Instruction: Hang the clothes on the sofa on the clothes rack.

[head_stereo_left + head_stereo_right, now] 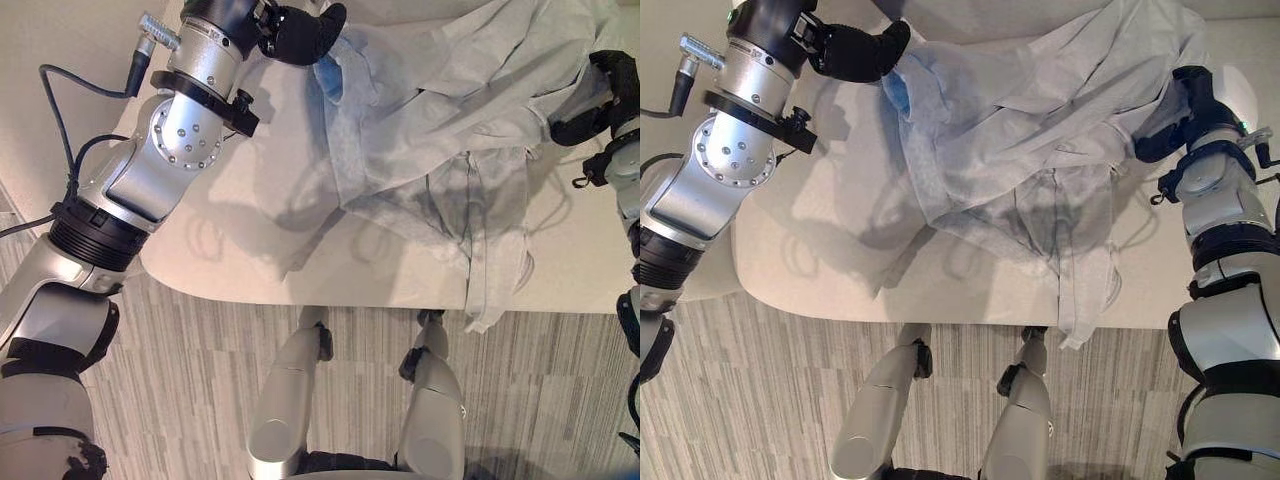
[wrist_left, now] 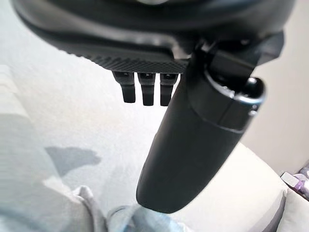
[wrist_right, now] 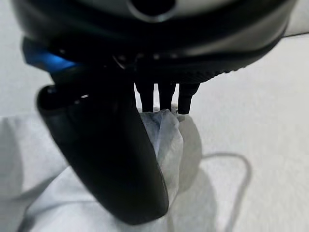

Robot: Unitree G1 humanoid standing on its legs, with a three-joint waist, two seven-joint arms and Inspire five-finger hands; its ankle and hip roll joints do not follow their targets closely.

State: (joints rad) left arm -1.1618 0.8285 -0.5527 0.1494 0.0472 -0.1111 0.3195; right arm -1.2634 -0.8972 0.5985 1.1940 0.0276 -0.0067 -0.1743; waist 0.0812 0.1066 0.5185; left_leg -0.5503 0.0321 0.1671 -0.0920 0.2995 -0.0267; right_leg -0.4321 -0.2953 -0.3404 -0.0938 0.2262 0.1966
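Note:
A pale grey garment (image 1: 440, 120) lies crumpled on the cream sofa seat (image 1: 250, 220), with a sleeve or strap trailing over the front edge (image 1: 1080, 310). A blue patch (image 1: 330, 78) shows at its left edge. My left hand (image 1: 300, 35) is at that edge with its fingers relaxed, and its thumb (image 2: 193, 145) tip hovers above the cloth with nothing held between thumb and fingers. My right hand (image 1: 1175, 115) is at the garment's right edge. There a fold of cloth (image 3: 164, 140) lies between its thumb (image 3: 111, 164) and fingers.
The sofa's rounded front edge (image 1: 330, 298) runs across the middle of the view, with grey striped carpet (image 1: 180, 380) below it. A cushion corner (image 2: 294, 212) shows beside the seat.

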